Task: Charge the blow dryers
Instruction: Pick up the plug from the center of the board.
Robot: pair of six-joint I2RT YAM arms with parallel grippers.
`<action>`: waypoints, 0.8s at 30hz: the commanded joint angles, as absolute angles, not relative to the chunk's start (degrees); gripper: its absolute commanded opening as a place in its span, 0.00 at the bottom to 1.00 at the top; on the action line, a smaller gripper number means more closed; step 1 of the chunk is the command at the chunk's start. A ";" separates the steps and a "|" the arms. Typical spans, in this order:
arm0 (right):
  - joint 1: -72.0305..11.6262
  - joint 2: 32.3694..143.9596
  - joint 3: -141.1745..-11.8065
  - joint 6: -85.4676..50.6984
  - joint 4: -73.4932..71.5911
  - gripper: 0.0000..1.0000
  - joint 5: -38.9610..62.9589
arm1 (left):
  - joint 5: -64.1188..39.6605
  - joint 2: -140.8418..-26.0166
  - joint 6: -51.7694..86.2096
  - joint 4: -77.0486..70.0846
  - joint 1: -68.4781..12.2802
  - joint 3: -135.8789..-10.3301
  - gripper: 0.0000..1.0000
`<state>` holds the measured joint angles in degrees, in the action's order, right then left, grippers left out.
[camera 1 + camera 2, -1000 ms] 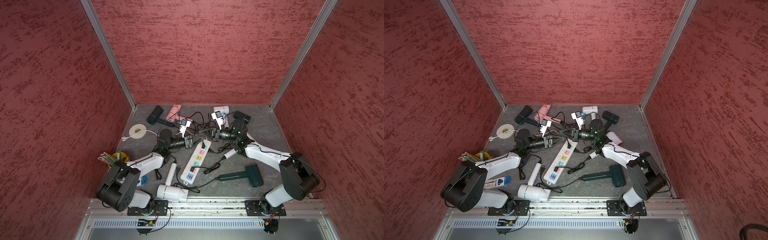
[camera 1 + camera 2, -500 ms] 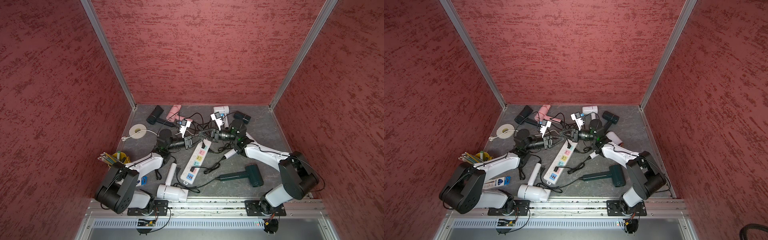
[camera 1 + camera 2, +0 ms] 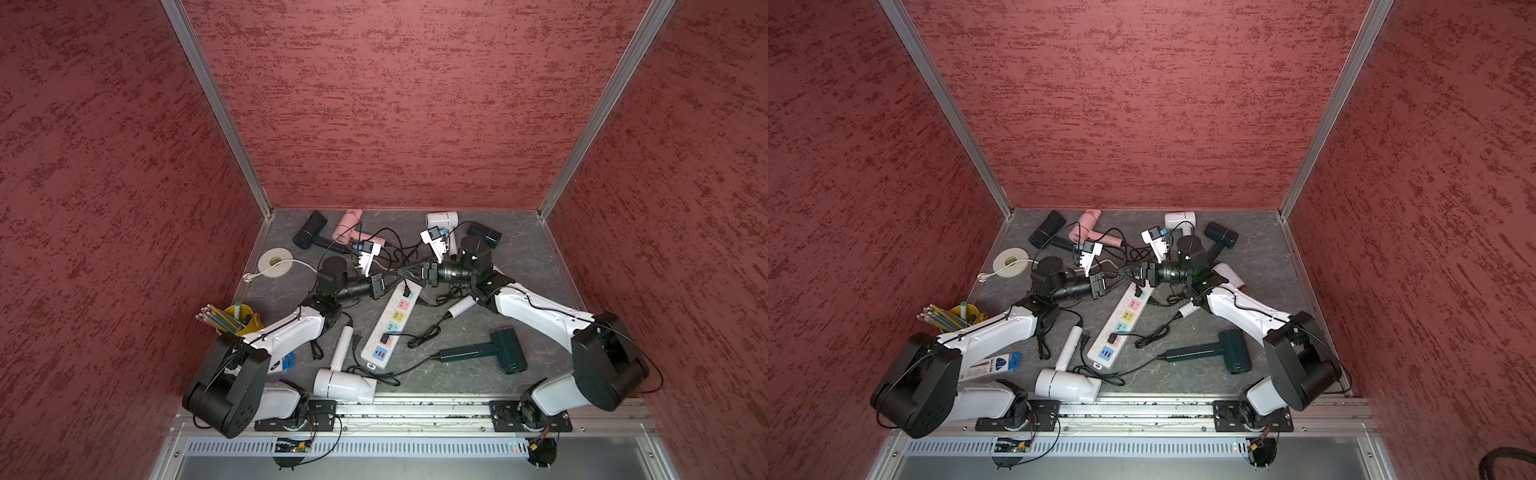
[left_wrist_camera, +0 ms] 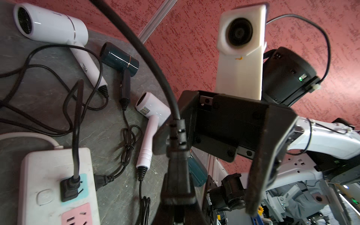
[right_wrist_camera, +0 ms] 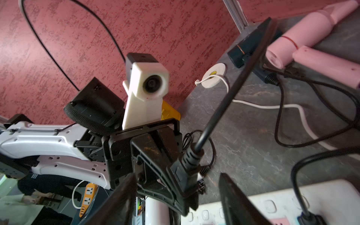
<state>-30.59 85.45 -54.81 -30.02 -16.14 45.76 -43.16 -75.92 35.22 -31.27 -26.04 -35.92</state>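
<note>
The left hand [image 3: 380, 286] is clamped tight on a black moulded cord plug [image 4: 178, 171], over the far end of the long white power strip with pastel sockets [image 3: 398, 307]. The right hand [image 3: 424, 275] faces it, fingers spread wide and gripping nothing. Other dryers lie on the grey stone-look surface [image 3: 536, 299] — a pink T-shaped blow dryer [image 3: 351, 226] far left, a dark green blow dryer [image 3: 494, 353] near right, a white blow dryer [image 3: 343, 380] at the near edge.

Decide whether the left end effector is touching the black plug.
Touching. The right wrist view shows the left end effector closed on the black plug, clamping its body from both sides.
</note>
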 commanded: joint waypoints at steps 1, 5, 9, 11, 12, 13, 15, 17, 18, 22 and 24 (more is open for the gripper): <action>-30.63 82.09 -58.52 -24.08 -3.19 0.78 39.62 | -36.50 -73.25 27.14 -22.57 -28.25 -38.06 0.10; -30.61 81.05 -62.07 -21.88 5.97 0.80 35.02 | -27.91 -70.41 21.20 -17.61 -31.45 -38.01 0.08; -30.67 80.09 -65.04 -21.60 11.26 0.77 33.54 | -20.56 -68.24 17.24 -15.13 -34.30 -37.62 0.08; -30.73 80.06 -66.60 -21.73 13.87 0.75 31.91 | -17.57 -67.65 15.49 -14.19 -35.58 -37.60 0.07; -30.85 80.15 -67.32 -21.72 15.16 0.74 31.05 | -15.40 -67.35 14.45 -13.54 -36.58 -37.64 0.07; -31.21 80.29 -67.79 -22.21 15.96 0.74 30.04 | -13.38 -67.13 13.50 -13.06 -37.34 -37.62 0.06; -31.94 80.48 -68.33 -23.19 16.51 0.73 30.07 | -9.10 -66.58 11.77 -12.48 -39.25 -37.62 0.05; -32.86 81.05 -69.10 -24.31 16.78 0.70 31.47 | -5.68 -66.30 10.40 -12.33 -40.58 -37.36 0.04; -33.49 81.52 -69.78 -24.42 17.32 0.68 32.04 | -4.52 -66.20 9.80 -12.42 -41.14 -37.23 0.04; -34.28 84.43 -72.59 -25.04 19.36 0.59 33.55 | -1.45 -66.18 7.90 -12.76 -42.86 -37.10 0.04; -34.45 85.86 -74.10 -24.93 20.74 0.55 33.83 | -0.12 -66.20 7.17 -12.77 -43.63 -37.05 0.03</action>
<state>-34.17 83.85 -71.57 -24.69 17.63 33.12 -4.60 -67.11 10.37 -12.78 -42.76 -36.67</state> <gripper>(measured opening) 0.565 0.089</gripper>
